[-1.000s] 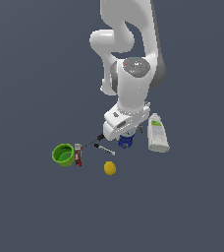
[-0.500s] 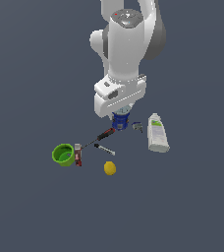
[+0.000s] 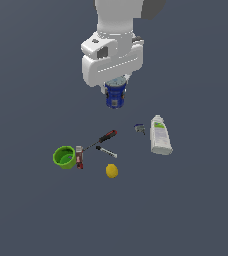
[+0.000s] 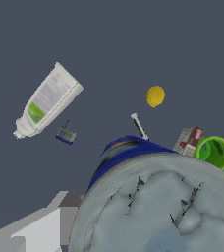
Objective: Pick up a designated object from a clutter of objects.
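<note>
The designated object, a dark blue can (image 3: 116,95) with a pale grey top, hangs well above the floor, and my gripper (image 3: 115,85) is shut on its upper part. In the wrist view the can (image 4: 158,206) fills the near corner, its grey top close to the lens and its blue side showing past the rim. The clutter of objects lies below: green cup (image 3: 64,157), reddish box (image 3: 79,156), red-handled screwdriver (image 3: 103,138), black marker (image 3: 106,151), lemon (image 3: 112,171), white bottle (image 3: 160,135) and a small metal piece (image 3: 139,128).
From the wrist I see the white bottle (image 4: 47,101), metal piece (image 4: 65,135), lemon (image 4: 155,96), marker (image 4: 139,126), box (image 4: 188,140) and green cup (image 4: 213,151) spread on the dark grey floor far beneath the can.
The arm has risen steadily, carrying the blue can up from among the clutter. The other items have stayed where they lay.
</note>
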Robot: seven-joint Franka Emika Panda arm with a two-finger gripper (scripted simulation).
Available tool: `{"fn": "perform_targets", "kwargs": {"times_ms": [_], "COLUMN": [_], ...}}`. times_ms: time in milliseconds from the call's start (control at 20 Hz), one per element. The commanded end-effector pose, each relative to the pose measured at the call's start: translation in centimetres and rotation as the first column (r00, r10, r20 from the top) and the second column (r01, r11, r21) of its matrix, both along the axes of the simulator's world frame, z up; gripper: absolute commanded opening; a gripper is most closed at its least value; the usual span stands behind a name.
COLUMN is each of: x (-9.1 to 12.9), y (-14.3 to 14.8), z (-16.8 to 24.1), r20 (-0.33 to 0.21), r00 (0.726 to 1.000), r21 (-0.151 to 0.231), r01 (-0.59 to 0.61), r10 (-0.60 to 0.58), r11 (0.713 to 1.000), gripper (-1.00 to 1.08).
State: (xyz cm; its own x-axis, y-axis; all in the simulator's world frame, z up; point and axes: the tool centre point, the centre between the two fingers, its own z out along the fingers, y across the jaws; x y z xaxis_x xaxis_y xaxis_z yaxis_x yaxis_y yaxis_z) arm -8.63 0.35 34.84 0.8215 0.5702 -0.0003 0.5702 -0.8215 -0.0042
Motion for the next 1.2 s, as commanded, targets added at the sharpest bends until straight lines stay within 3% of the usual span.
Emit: {"fn": "perform_targets", "kwargs": {"times_ms": [0,550,1150], "x": [-0.9,-3.2,-3.3], "y": [-0.7,-2.8,-3.1], "z": [2.4,8.8,9.7], "r20": [0.003,0.003,0.003], "r00": [1.0,1.0,1.0], "r21": [0.0,-0.002,-0.003], "r01": [0.0,0.001,0.001], "r10": [0.0,-0.001,-0.001], "r11": [1.0,1.0,1.0], "gripper": [-1.0,-1.0,-1.0]}}
